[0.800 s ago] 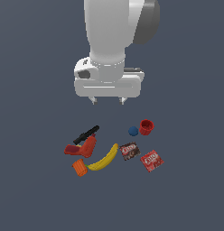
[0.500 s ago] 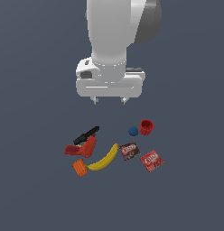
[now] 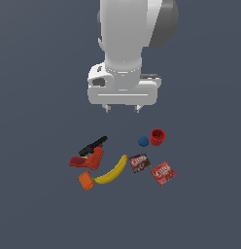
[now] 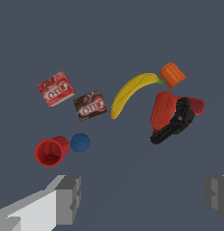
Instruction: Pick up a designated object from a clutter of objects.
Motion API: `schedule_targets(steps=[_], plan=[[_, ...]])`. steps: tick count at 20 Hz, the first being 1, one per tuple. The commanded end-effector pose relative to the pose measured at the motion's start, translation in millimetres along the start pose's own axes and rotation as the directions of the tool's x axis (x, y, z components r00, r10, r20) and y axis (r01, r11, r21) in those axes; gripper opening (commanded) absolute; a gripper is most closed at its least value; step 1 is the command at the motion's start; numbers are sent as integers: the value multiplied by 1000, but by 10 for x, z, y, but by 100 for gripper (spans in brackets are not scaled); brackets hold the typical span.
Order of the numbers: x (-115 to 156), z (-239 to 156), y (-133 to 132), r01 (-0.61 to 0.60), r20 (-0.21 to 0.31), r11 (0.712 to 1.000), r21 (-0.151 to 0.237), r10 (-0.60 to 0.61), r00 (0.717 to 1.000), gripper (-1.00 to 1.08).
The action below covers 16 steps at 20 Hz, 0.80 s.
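Note:
The designated object, a flat bright-red box with a white oval logo (image 3: 163,173) (image 4: 55,88), lies at the exterior view's right end of the clutter of objects. Beside it is a darker brown-red box (image 3: 140,163) (image 4: 90,105), then a yellow banana (image 3: 111,171) (image 4: 130,92), an orange cylinder (image 3: 85,181) (image 4: 173,74) and a red drill with a separate black object against it. A blue ball (image 3: 143,141) (image 4: 80,142) and a red cup (image 3: 157,136) (image 4: 51,151) lie farther back. My gripper (image 3: 122,109) (image 4: 143,196) hangs open well above the clutter, holding nothing.
All the objects rest on a plain dark grey-blue floor (image 3: 40,209). The arm's white body (image 3: 127,44) fills the upper middle of the exterior view.
The gripper has rotated slightly and shifted a little toward the exterior view's right. The objects have not moved.

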<state>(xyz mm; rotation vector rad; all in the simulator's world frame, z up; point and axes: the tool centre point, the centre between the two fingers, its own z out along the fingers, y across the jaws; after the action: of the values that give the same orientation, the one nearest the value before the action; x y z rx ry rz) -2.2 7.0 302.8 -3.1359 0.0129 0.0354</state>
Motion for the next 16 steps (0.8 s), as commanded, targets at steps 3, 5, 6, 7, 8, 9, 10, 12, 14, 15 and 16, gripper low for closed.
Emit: schedule_targets(steps=[3,5,6,7,8,9,10,12,14,15,16], plan=[[13,11,-12,-7,0,1000,0,7,1000,100],[32,26,-26,-17,0,1000,0,17,1000,100],[44,36,-35,-24,0,1000,0,24,1000,100],[59,47,-46,-31,0,1000,0,31,1000,100],[75,60,-58,-39,-1,999,0,39,999,100],[92,74,-71,-49,-1,999,0,49,999,100],[111,90,-86,-59,-1,998,0,59,998,100],[153,126,-120,-81,-1,997,0,81,997,100],[202,170,-160,-108,-2,994,-1,108,994,100],[229,194,-182,-122,-2,993,-1,122,993,100],[257,220,-206,-137,-3,991,-1,137,991,100]])
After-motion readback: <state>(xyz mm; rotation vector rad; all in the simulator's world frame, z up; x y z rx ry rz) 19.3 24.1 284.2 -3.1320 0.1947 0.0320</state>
